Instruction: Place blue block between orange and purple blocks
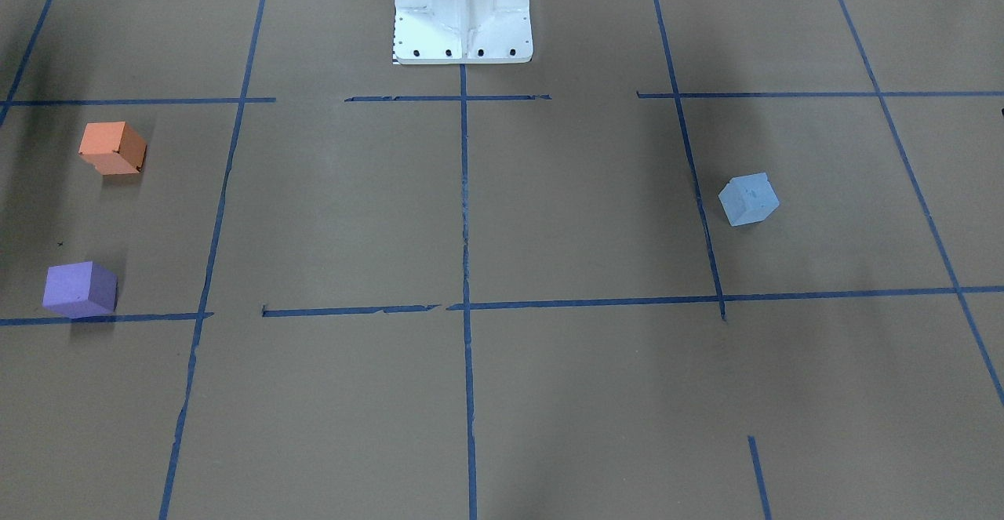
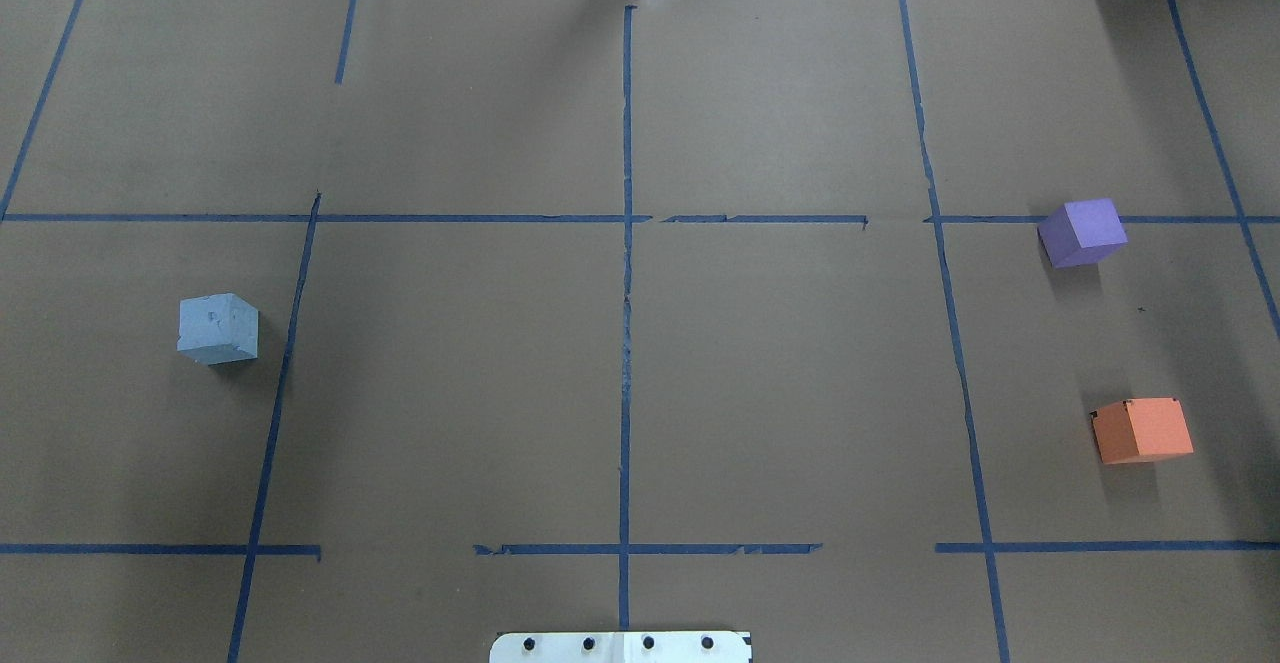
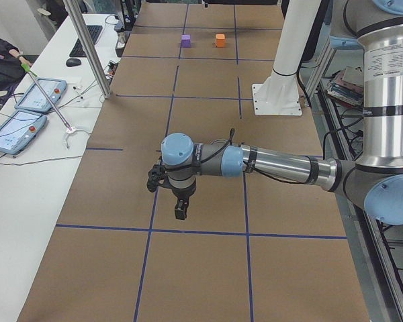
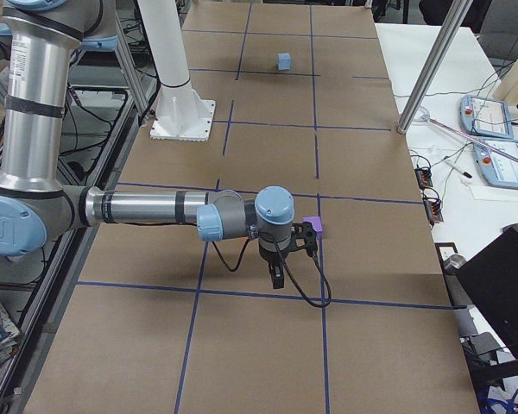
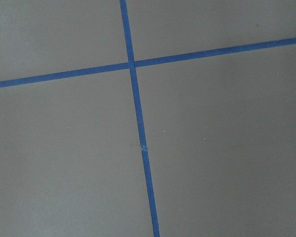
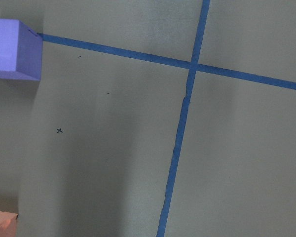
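Foam-like blue block (image 2: 218, 328), mid-left overhead, seems light: pinch opposite flat faces. Whether left tool (image 3: 179, 209) or right tool (image 4: 277, 276) is clenched, cannot tell.

The brown table (image 2: 780, 393) with blue tape lines (image 2: 626, 343) carries a blue block (image 2: 218, 328), purple block (image 2: 1082, 233) and orange block (image 2: 1142, 430).

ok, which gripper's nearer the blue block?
Left. The left gripper hangs over the left part of the table, where the blue block lies; right gripper at the opposite end, beside the purple block.
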You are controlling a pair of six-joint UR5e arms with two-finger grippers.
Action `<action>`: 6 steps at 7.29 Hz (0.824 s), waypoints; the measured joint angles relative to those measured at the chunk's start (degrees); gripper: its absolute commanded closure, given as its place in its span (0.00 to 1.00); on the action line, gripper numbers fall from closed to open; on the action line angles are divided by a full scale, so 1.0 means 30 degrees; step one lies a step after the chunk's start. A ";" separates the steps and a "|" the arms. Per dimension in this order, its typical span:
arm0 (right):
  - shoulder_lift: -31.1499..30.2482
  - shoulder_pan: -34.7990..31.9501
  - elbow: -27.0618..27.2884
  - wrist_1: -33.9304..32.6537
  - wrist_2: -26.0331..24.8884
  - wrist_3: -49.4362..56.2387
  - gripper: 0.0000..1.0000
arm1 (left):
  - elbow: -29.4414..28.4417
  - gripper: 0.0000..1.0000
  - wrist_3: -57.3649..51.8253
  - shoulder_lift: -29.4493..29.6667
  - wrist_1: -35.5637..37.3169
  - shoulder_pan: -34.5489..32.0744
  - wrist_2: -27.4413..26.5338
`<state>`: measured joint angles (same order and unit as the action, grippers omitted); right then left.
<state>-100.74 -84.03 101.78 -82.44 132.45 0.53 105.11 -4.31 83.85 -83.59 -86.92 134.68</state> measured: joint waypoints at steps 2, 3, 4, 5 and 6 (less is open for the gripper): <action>0.0014 0.0002 -0.0001 0.0019 0.0026 -0.0021 0.00 | -0.0007 0.00 0.0000 0.0000 -0.0069 -0.0001 -0.0008; 0.0035 0.0002 0.0002 0.0025 0.0044 -0.0035 0.00 | -0.0006 0.00 0.0005 0.0004 -0.0088 0.0007 -0.0042; 0.0049 0.0002 0.0033 0.0028 0.0061 -0.0042 0.00 | -0.0004 0.00 0.0041 0.0132 -0.0119 0.0039 -0.0099; 0.0082 0.0002 0.0048 0.0029 0.0069 -0.0038 0.00 | -0.0076 0.00 0.0092 0.0606 -0.0285 0.0064 -0.0126; 0.0129 0.0002 0.0027 0.0029 0.0070 -0.0039 0.00 | -0.0199 0.00 0.0151 0.1333 -0.0620 0.0069 -0.0143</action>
<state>-100.36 -84.02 101.86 -82.35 132.66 0.42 104.52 -3.85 87.85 -85.45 -86.72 134.25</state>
